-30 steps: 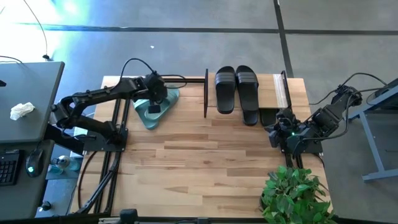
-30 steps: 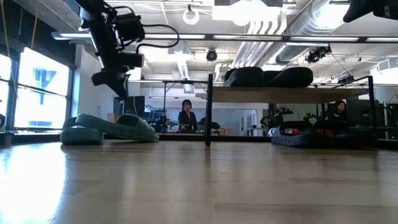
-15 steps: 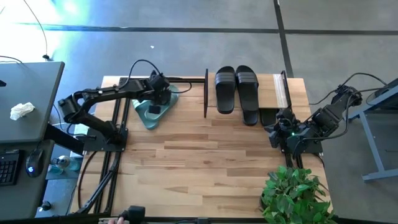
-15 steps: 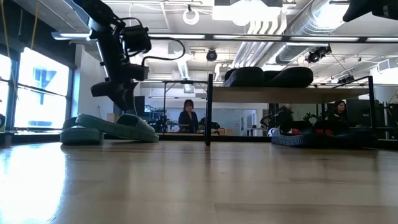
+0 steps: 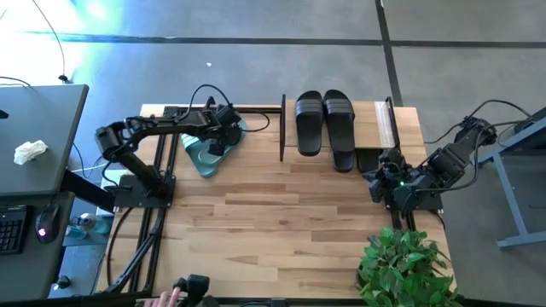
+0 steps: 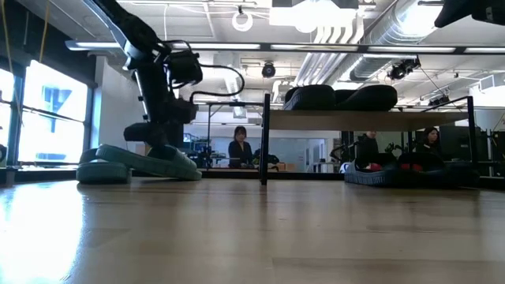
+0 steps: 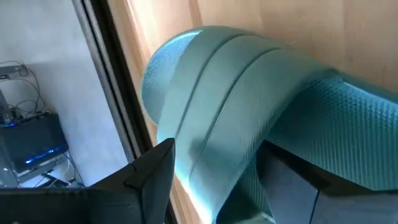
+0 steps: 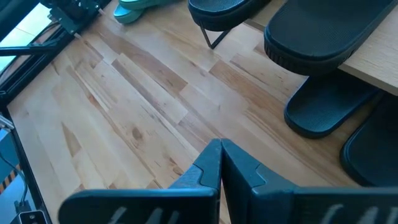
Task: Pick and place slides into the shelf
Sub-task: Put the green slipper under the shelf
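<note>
From above, I see the left gripper [image 5: 220, 139] has dropped onto the sage-green slides [image 5: 205, 152], upper left, fingers hidden. Low view: it sits lower than before. Left wrist: fingers [image 7: 143, 180] spread around the ribbed strap, partly cropped. Right wrist: right gripper [image 8: 221, 163] pinched shut; black slides [image 8: 323, 28] on the shelf [image 8: 373, 65]

The left end effector [image 7: 214, 180] straddles the sage-green slide's ribbed strap [image 7: 230, 112], fingers [image 7: 146, 171] apparently parted.

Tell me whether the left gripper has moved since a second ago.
Yes. The left gripper has shifted toward the shelf post and dropped low onto the green slides, with its jaws opened astride a strap.
</note>
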Robot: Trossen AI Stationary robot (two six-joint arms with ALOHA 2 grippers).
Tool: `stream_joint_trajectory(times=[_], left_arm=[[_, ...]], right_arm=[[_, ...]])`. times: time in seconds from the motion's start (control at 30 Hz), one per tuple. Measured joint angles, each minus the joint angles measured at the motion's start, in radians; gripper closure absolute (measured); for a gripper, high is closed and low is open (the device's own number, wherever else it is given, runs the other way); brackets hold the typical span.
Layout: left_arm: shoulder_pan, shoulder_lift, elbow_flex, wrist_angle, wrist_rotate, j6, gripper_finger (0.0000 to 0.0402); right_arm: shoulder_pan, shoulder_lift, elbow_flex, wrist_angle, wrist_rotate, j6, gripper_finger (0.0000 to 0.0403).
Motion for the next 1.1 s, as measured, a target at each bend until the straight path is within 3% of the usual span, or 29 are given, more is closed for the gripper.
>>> stream_joint_trajectory(times=[0.2, 0.5, 0.77, 0.97, 1.1], left_arm=[[0.0, 0.035, 0.0, 0.015, -0.051, 0.004, 0.0226], [0.0, 0.035, 0.0, 0.015, -0.138, -0.011, 0.0388], [-0.032, 0.011, 0.022, -0.047, -0.218, -0.231, 0.0395], [-0.097, -0.037, 0.121, -0.175, -0.247, -0.454, 0.0398], [-0.161, -0.069, 0.23, -0.251, -0.328, -0.565, 0.0399]], right_arm=[[0.0, 0.0, 0.0, 0.0, 0.001, 0.0, 0.0402], [0.0, 0.0, 0.0, 0.0, 0.018, 0.0, 0.0402], [0.0, 0.0, 0.0, 0.006, 0.028, 0.031, 0.0402], [0.0, -0.001, 0.0, 0.026, 0.029, 0.064, 0.0402], [-0.015, -0.001, 0.0, 0.086, -0.007, 0.075, 0.0402]])
